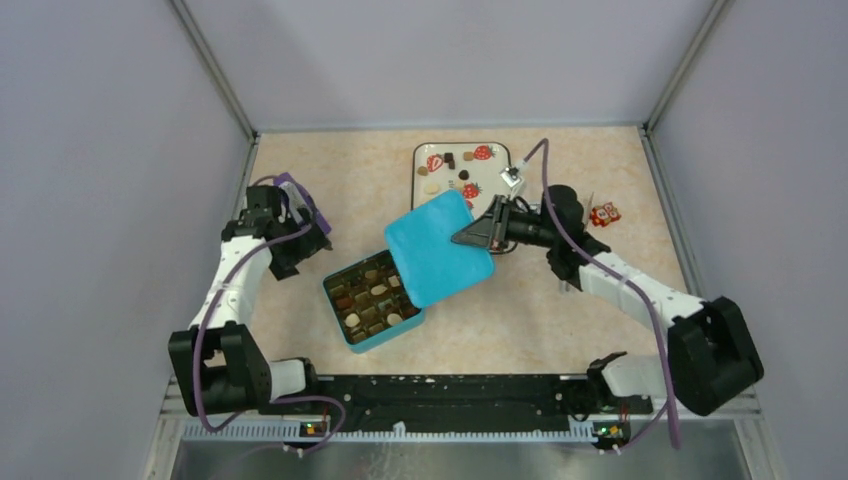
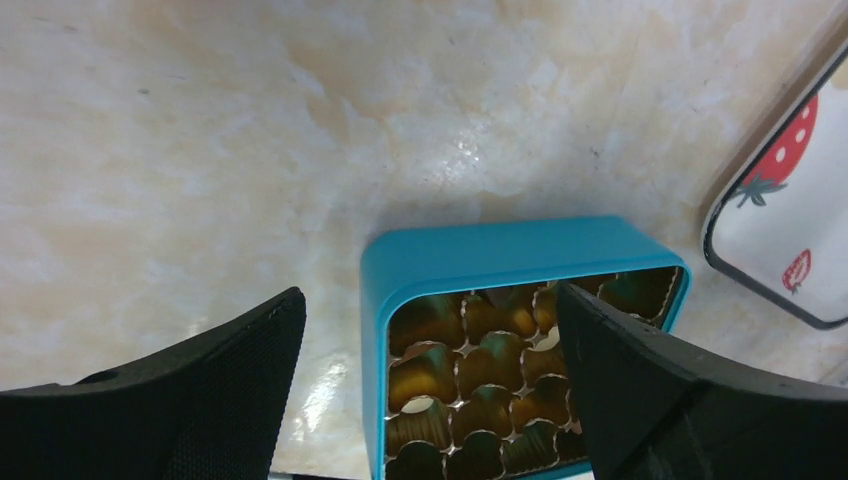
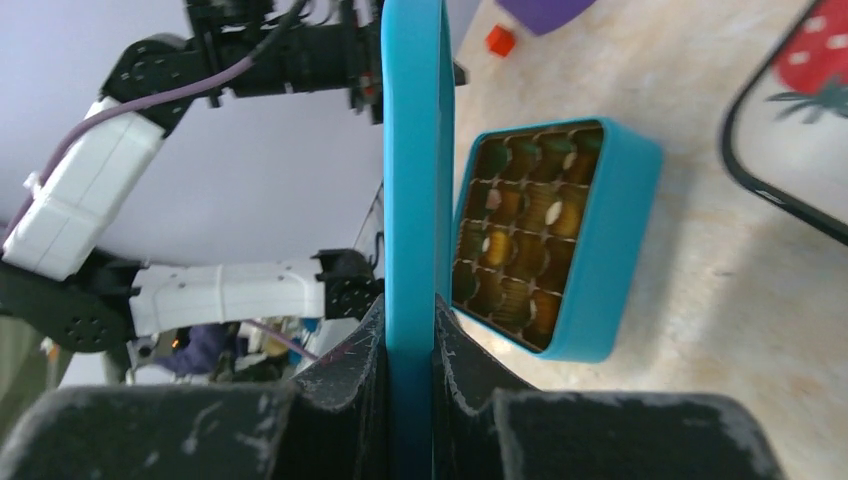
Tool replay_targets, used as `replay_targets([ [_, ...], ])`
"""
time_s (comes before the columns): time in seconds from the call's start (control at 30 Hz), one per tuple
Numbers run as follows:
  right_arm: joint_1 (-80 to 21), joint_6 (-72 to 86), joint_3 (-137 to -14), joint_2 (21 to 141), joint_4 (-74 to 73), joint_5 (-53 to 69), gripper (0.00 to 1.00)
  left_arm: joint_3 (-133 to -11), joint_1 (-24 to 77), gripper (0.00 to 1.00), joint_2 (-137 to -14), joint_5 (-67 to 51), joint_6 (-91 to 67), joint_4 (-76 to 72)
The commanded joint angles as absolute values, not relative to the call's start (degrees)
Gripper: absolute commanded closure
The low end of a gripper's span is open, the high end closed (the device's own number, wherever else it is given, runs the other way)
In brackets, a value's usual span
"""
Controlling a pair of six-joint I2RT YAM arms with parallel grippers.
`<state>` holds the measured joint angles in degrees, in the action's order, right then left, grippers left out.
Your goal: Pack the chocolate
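**Top view:** the teal box (image 1: 368, 325) is set in the near-left part of the table, skewed to the table (image 1: 300, 170) edges, with its opening upward and one corner toward the near rail. Chocolate (image 1: 371, 297) is seated in its cells, and a few pieces are seen on the strawberry tray (image 1: 497, 182) at the far side. The lid (image 1: 435, 250) is pinched at its right edge by the right gripper (image 1: 478, 234) and overlaps the box's far-right corner. Bare table is noted left of, near and right of the box. The left gripper (image 1: 298, 248) is held just left of the box, apart from it.

**Left wrist view:** the jaws are spread wide and nothing is held. The box rim is seen below between them, with open table beyond.

**Right wrist view:** the lid is seen edge-on, its long axis running straight away from the fingers, which are pressed on both faces. The box is seen to its right
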<state>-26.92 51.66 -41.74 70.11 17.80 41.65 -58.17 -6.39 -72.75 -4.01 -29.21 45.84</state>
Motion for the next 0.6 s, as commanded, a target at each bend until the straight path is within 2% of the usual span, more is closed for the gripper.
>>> replay_targets([
  [0.0,-31.58,55.96,-46.66,76.68,32.81,46.81,1.0,-52.98,-6.5,0.01,-72.56,-13.92,-30.95,35.92],
  [0.07,-33.03,58.1,-46.6,79.54,36.22,46.82,1.0,-52.32,-6.5,0.01,-74.15,-16.26,-30.9,36.1],
  [0.23,-35.28,62.22,-46.29,84.96,41.7,45.55,1.0,-47.07,-6.5,0.01,-72.52,-11.63,-32.49,32.97],
  [0.57,-35.67,69.07,-45.96,94.31,51.52,47.78,1.0,-38.6,-6.34,0.01,-73.98,-24.24,-37.73,22.44],
])
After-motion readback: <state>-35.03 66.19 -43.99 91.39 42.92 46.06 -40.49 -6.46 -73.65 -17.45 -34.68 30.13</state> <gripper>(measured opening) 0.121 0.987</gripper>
